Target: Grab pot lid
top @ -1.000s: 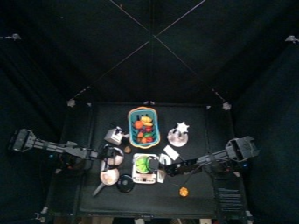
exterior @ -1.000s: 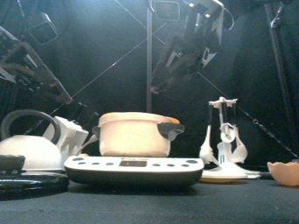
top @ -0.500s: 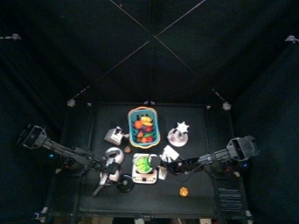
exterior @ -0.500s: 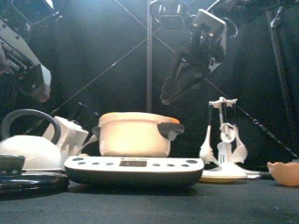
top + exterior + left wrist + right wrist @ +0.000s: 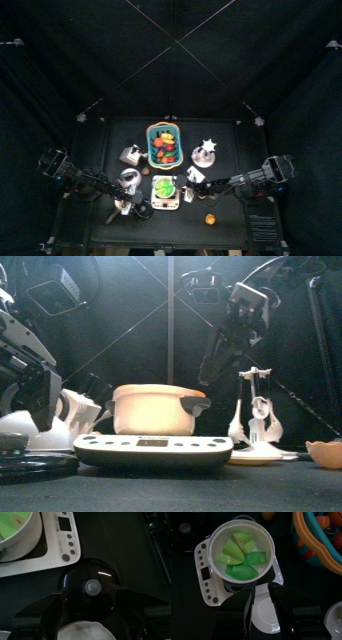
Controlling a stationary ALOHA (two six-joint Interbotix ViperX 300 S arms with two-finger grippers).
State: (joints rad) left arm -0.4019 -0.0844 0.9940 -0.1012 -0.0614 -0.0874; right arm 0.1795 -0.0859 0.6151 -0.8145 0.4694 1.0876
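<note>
- A black pot lid (image 5: 91, 588) with a pale round knob at its centre lies flat on the black table (image 5: 227, 218), near the table's front-left corner — at about 8 o'clock from the cooktop in the top view, just beside that cooktop.
- The left gripper (image 5: 87, 614) hangs directly over the lid, jaws spread wide, one on either side of the knob; neither jaw is seen touching the lid.
- In the front view the lid (image 5: 32, 465) shows as a low dark disc at the left edge of the table, with the left arm (image 5: 34, 376) above it.
- The white toy cooktop (image 5: 212, 574) carries a pale bowl (image 5: 243, 553) of green slices (image 5: 242, 556).
- The right gripper (image 5: 264, 607) is open over a white round plate (image 5: 266, 616) — just beside the bowl's rim.
- A white kettle (image 5: 40, 416) stands behind the lid, at 9 o'clock from the cooktop in the front view.
- A teal basket of fruit (image 5: 163, 143) sits at 12 o'clock from the cooktop in the top view; a white rack of hanging utensils (image 5: 253, 416) stands at 3 o'clock in the front view.
</note>
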